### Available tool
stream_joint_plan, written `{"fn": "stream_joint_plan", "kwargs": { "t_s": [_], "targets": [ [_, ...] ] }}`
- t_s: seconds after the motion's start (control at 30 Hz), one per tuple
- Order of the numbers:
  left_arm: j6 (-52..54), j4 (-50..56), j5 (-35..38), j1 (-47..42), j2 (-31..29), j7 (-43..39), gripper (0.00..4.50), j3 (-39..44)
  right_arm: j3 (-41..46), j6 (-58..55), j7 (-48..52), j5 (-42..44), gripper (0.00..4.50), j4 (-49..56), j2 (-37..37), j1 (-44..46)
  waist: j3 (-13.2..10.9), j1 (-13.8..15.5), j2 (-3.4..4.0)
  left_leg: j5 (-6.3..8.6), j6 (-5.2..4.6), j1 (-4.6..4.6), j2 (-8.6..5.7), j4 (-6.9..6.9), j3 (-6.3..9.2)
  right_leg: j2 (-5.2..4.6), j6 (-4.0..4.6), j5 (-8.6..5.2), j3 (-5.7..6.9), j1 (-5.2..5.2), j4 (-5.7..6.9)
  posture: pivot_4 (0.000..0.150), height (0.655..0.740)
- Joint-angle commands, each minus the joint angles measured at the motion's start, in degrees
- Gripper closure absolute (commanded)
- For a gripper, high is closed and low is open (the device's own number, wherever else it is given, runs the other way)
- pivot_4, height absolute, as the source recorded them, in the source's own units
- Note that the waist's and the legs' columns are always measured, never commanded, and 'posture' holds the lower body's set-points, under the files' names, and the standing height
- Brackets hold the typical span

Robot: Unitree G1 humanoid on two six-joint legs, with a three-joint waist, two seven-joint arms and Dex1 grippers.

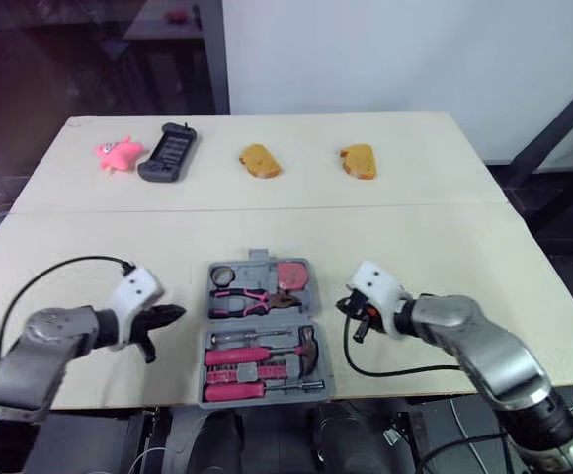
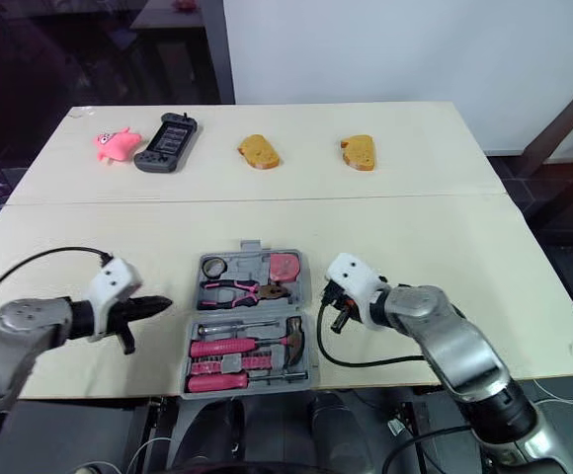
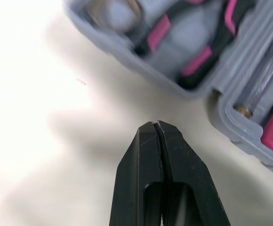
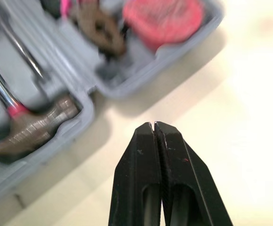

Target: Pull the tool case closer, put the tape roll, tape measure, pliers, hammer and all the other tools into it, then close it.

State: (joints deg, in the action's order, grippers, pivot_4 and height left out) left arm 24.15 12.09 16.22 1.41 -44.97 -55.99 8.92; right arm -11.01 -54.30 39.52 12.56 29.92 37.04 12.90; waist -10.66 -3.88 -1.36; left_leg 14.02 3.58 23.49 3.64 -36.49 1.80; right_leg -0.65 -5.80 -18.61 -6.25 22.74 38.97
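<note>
The grey tool case (image 1: pixel 316 370) lies open near the table's front edge. Its far half holds the tape roll (image 1: pixel 222 274), the pink tape measure (image 1: pixel 292 275) and the pink-handled pliers (image 1: pixel 252 300). Its near half holds the hammer (image 1: pixel 267 351) and pink-handled screwdrivers (image 1: pixel 239 390). My left gripper (image 1: pixel 175 314) is shut and empty, just left of the case, not touching it. My right gripper (image 1: pixel 344 307) is shut and empty, just right of the case. In the wrist views the left fingertips (image 3: pixel 156 129) and the right fingertips (image 4: pixel 154 128) are pressed together above bare table beside the case.
Along the table's far edge lie a pink toy (image 1: pixel 117 153), a dark handheld device (image 1: pixel 168 152) and two pieces of bread (image 1: pixel 260 160) (image 1: pixel 359 160). A seam (image 1: pixel 385 207) runs across the tabletop between them and the case.
</note>
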Motion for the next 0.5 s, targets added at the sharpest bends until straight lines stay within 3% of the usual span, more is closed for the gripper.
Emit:
{"fn": "stream_joint_plan", "kwargs": {
  "t_s": [0.03,0.17,0.27,0.5],
  "targets": [
    [-11.11,1.41,4.59,4.31,1.5,-5.28,4.5,5.01,5.1,2.63,2.21,3.79,4.4,2.87,0.77,-1.69,0.0,0.0,-0.03,0.0,0.0,0.0,0.0,0.05,-0.03,-0.02,0.0,0.0,-0.01,0.01,-0.03,0.15,0.74],
    [-13.72,2.64,9.68,9.1,2.56,-12.16,4.5,3.28,5.53,2.52,3.06,5.75,4.4,2.01,0.8,-3.04,0.0,0.04,-0.02,-0.01,0.01,-0.05,0.0,0.3,-0.04,-0.01,0.02,0.0,-0.02,0.01,-0.22,0.15,0.74],
    [-17.47,0.13,9.37,10.94,4.22,-15.92,4.5,-0.38,4.45,2.56,2.66,5.61,4.4,0.57,0.85,-2.6,-0.01,0.15,0.0,-0.01,0.01,-0.04,0.0,0.32,-0.05,-0.01,0.03,-0.01,-0.02,0.0,-0.32,0.15,0.74],
    [-22.16,-2.69,5.59,10.19,6.4,-15.67,4.5,-6.22,2.3,1.87,1.83,5.8,4.4,0.93,0.9,-2.22,-0.01,0.13,0.0,-0.01,0.01,-0.04,0.0,0.3,-0.06,-0.01,0.2,-0.04,-0.03,-0.11,-0.57,0.15,0.74]
  ]
}}
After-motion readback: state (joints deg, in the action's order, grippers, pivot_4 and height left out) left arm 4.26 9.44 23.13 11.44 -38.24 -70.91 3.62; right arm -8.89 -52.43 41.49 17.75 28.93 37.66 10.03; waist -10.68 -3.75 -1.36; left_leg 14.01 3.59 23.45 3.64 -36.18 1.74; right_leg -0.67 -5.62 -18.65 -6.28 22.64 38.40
